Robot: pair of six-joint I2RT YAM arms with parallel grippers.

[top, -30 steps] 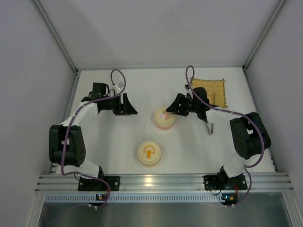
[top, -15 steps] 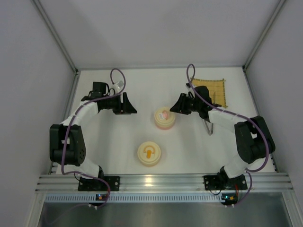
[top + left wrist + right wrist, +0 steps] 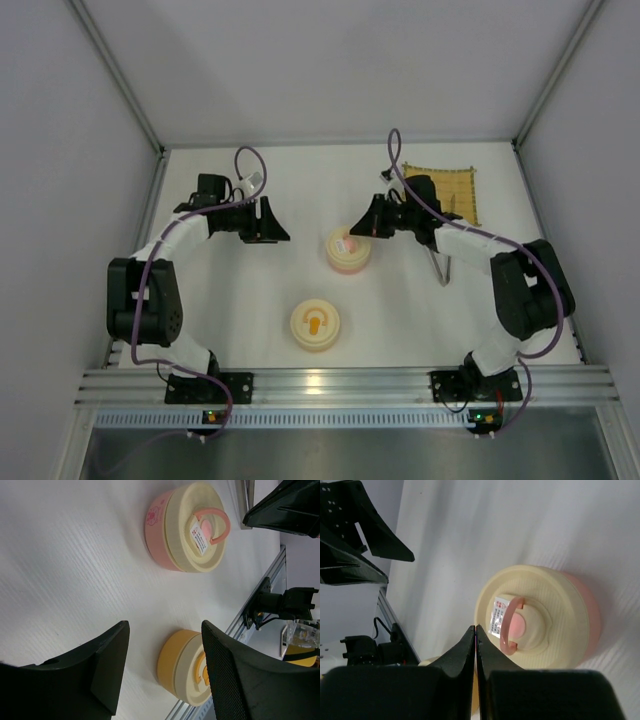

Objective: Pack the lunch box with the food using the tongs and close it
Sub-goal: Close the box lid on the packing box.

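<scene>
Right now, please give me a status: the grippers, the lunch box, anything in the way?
Left gripper open, empty. Right gripper shut, empty, close to pink lunch box, lid on. Tongs lying free, not held. Nothing in the way.

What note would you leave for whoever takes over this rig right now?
Left tool open, empty, left of the boxes.
Right tool shut, empty, by the pink box's lid.
Yellow box closer to the near edge; both lidded.
Tongs lie untouched near the mat.
No food in view.
Done: nothing visible. Left: open a box, take tongs, pack, close.
</scene>
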